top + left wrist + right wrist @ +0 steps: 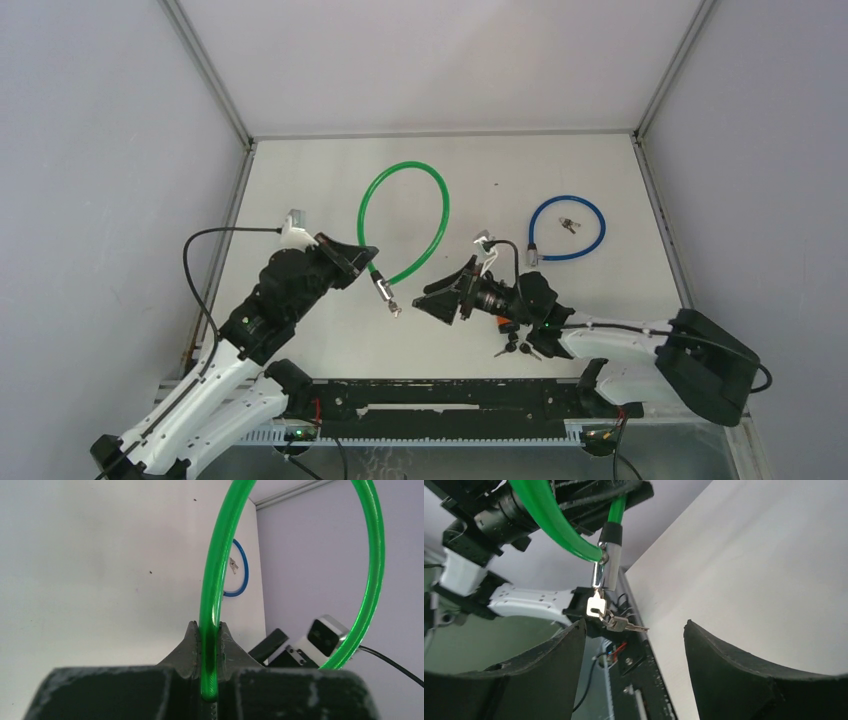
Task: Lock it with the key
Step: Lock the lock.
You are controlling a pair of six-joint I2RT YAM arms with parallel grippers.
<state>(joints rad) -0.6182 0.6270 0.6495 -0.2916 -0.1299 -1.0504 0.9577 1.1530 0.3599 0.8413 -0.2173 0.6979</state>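
Between left gripper (pixel 358 257) and right gripper (pixel 436 302): barrel end (pixel 383 288) of green cable lock (pixel 404 222), key (pixel 596 606) seated in its tip. Runs long-axis from far-left to near-right in the top view, key end pointing at right gripper. Sits just short of that gripper's fingers (pixel 549 655), roughly in line with the gap, not between them, not touching. Right gripper: spread wide, gripping nothing. Left gripper: clamped tight on the cable just behind the barrel. Spare key (pixel 626 626) dangling off the ring.
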